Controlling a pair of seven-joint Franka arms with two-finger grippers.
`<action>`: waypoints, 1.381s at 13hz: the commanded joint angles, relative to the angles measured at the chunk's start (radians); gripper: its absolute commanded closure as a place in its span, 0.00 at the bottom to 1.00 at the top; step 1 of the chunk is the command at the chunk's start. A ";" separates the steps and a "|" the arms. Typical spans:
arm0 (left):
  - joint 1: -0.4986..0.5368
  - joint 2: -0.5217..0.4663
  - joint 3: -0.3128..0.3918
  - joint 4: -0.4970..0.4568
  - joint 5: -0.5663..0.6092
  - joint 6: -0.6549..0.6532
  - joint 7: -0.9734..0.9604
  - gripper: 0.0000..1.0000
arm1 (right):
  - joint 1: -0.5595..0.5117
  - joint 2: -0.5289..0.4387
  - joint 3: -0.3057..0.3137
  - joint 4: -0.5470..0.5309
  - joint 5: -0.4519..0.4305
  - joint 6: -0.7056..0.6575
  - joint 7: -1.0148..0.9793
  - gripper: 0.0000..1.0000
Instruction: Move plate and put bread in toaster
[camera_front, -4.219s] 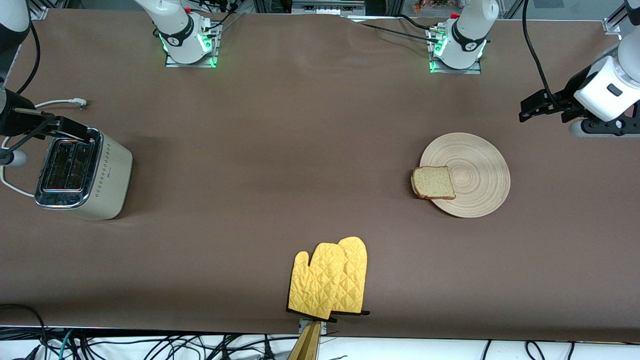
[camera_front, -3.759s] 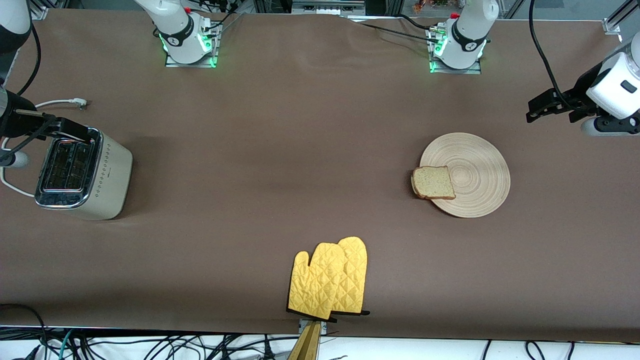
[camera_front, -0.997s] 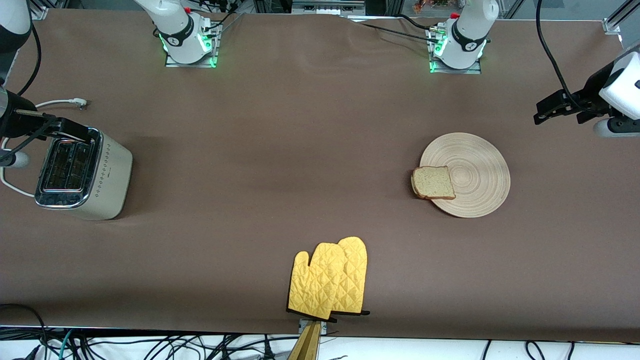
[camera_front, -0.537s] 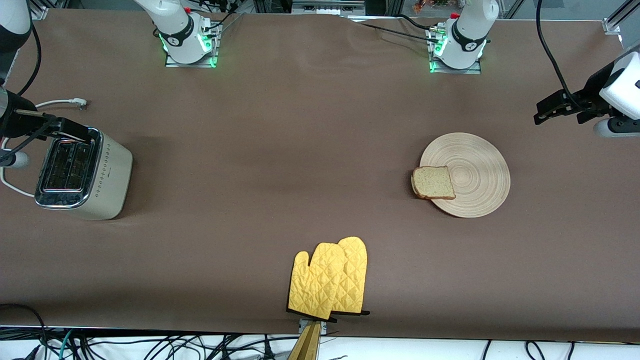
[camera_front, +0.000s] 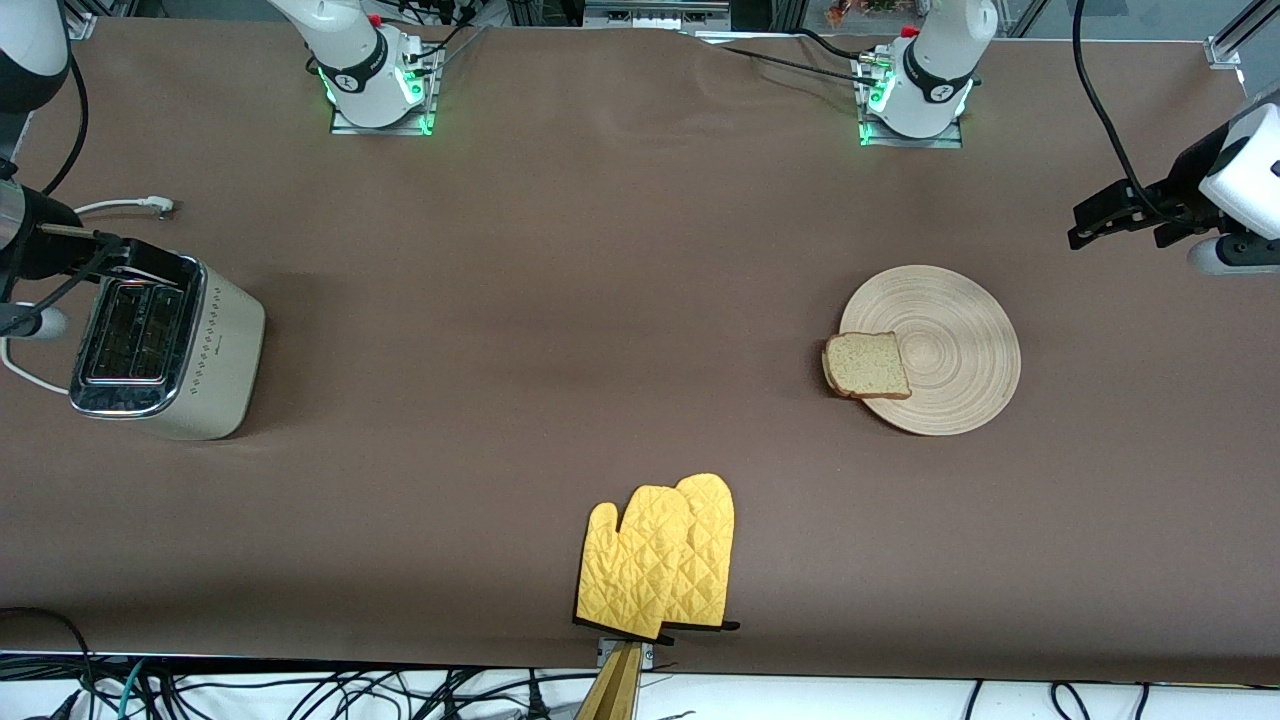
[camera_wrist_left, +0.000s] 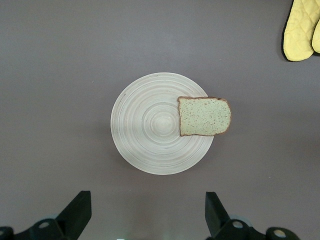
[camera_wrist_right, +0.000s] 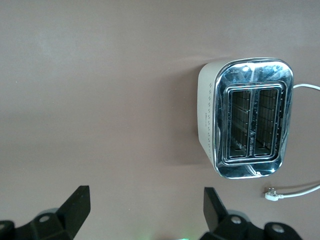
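Note:
The pale wooden plate (camera_front: 945, 350) lies on the brown table toward the left arm's end. The bread (camera_front: 866, 365) lies flat on the plate's rim on the side toward the right arm's end and overhangs it a little. My left gripper (camera_front: 1082, 226) is open and empty, up in the air over bare table past the plate; its view shows the plate (camera_wrist_left: 150, 132) and bread (camera_wrist_left: 205, 116) below the left gripper (camera_wrist_left: 147, 212). The toaster (camera_front: 165, 345) stands at the right arm's end, slots empty. My right gripper (camera_front: 160, 264), open and empty, hovers high by the toaster (camera_wrist_right: 250, 125), and also shows in its own view (camera_wrist_right: 145, 210).
Two yellow oven mitts (camera_front: 660, 560) lie near the table's front edge at the middle and also show in the left wrist view (camera_wrist_left: 302, 27). The toaster's white cord and plug (camera_front: 150, 205) lie farther from the front camera than the toaster. The arm bases stand along the back edge.
Over the past seconds my left gripper has drawn back toward the left arm's end of the table. My right gripper has shifted slightly over the toaster. Plate, bread and toaster have not moved.

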 joint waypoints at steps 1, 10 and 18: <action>0.001 0.024 -0.003 0.032 0.028 -0.013 -0.003 0.00 | 0.004 0.000 0.004 -0.001 0.016 -0.001 0.005 0.00; 0.004 0.019 0.000 0.031 0.037 -0.035 -0.006 0.00 | 0.010 0.028 0.004 -0.004 0.015 -0.013 -0.006 0.00; 0.063 0.013 0.011 -0.124 0.036 0.036 0.014 0.00 | 0.008 0.036 0.004 -0.003 0.016 -0.013 -0.009 0.00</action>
